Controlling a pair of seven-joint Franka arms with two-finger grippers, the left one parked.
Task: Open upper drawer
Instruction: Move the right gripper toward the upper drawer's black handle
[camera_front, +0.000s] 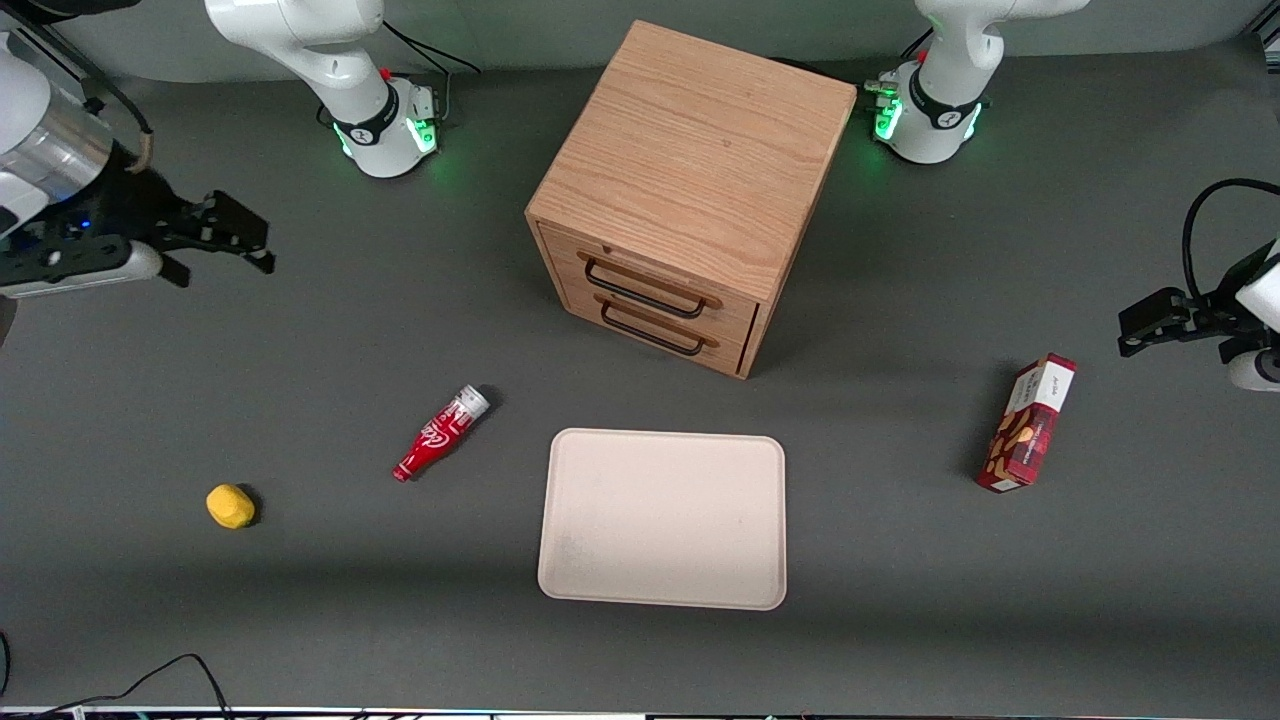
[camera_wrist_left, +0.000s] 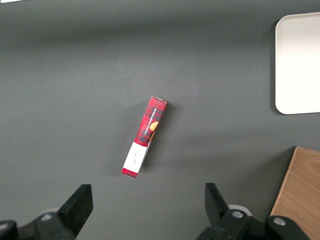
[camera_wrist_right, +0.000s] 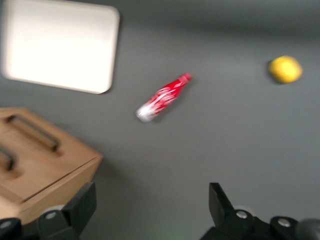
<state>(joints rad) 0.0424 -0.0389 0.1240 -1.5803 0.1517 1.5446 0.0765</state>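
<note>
Upper drawer (camera_front: 655, 280) sits shut in the face of the boxy wooden cabinet (camera_front: 695, 150), which stands at about twelve o'clock from the pale tray (camera_front: 663, 518) at the table's middle. Its thin black wire handle (camera_front: 643, 291) runs wide across the front, just above the matching handle of the lower drawer (camera_front: 660, 335).

I would judge the drawer to be light and stiff, a shallow wooden box that should slide straight out if pulled squarely. The wire handle looks rigid but slim and smooth, so the sensible hold is at its middle, fingers hooked around the bar, pulling in line with the drawer front; that front faces roughly seven o'clock in the front view. A grip near one end could twist the drawer in its runners, or drag the whole cabinet.

The gripper (camera_front: 262, 250) hangs well apart from the cabinet, out at about nine o'clock from it toward the working arm's end of the table, with its jaws spread and nothing between them.

A small red bottle (camera_front: 441, 433) lies on its side and a yellow lemon-like object (camera_front: 230, 506) rests nearer the front camera; a red snack box (camera_front: 1028, 423) lies toward the parked arm's end.

The drawer's inside and runners are hidden, and the right wrist view is smeared, showing only a corner of the cabinet.
</note>
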